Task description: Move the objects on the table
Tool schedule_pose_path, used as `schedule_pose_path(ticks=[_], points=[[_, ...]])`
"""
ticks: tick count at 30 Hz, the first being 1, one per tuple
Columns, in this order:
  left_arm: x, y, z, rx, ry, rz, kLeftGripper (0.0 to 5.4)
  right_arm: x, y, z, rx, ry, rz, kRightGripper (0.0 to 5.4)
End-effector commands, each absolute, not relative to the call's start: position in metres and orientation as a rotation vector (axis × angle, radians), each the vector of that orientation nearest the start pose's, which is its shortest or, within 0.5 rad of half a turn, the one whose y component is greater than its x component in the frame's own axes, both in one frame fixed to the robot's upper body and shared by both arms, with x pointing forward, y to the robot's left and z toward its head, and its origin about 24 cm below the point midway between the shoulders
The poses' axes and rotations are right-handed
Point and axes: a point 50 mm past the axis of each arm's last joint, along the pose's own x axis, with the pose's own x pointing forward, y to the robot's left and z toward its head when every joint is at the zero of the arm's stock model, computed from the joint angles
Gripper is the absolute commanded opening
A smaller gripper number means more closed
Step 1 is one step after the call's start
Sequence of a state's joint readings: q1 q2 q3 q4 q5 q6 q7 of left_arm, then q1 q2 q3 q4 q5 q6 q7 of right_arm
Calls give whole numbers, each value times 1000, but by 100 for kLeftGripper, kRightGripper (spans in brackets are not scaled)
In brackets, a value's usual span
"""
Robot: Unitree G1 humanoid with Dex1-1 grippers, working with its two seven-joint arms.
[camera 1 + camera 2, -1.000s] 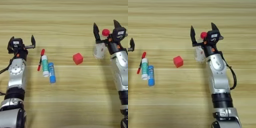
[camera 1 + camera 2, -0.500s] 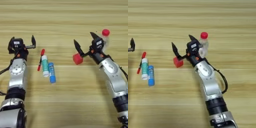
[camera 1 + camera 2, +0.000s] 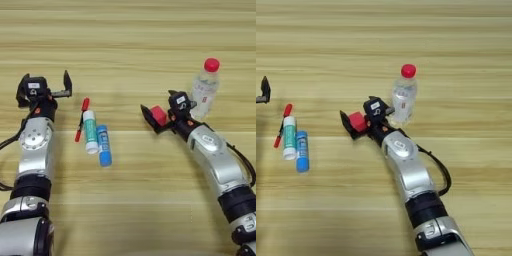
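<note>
Worktop [image 3: 125, 45]: broad light-brown wood with plank grain lines running side to side; it fills both views, so nothing of the room beyond it shows.
Right arm: silver, reaching in from the lower right toward the middle of the worktop.
Left arm: silver, lying along the left edge.
Clear plastic bottle with red cap [image 3: 205, 88]: upright on the worktop, just behind the right arm's wrist, apart from the fingers.
White tube with green label [image 3: 90, 131]: lying flat at centre left, touching or nearly touching the glue stick.
Blue glue-stick tube [image 3: 104, 145]: flat, just right of the white tube and a little nearer the robot.
Thin red pen [image 3: 81, 119]: flat, just left of the white tube, slanted.
Right tool [image 3: 158, 118]: black fingers on either side of the cube, spread wide, not closed on it.
Left tool [image 3: 45, 86]: fingers spread, nothing between them, left of the pen.
Small red cube [image 3: 159, 115]: between the right tool's fingers, left of the bottle.
</note>
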State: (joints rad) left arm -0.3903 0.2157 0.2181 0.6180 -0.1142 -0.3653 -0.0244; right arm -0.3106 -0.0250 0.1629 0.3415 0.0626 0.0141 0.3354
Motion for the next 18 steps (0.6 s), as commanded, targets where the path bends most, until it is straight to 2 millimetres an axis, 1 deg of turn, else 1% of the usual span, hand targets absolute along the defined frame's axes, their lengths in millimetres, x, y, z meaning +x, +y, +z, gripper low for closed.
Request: schedule_pose_path(ticks=[1,6,12,15,18], points=[[318,229,59,52,-166,169,540,301,-75,36,16,138,591,539],[319,229,59,52,-166,170,540,301,-75,33,12,169,592,539],[319,229,59,51,-165,169,540,300,-74,24,-27,219,589,539],[319,229,59,52,-164,169,540,300,-74,22,-35,228,590,513],[319,229,58,51,-164,169,540,300,-74,20,-53,241,590,469]])
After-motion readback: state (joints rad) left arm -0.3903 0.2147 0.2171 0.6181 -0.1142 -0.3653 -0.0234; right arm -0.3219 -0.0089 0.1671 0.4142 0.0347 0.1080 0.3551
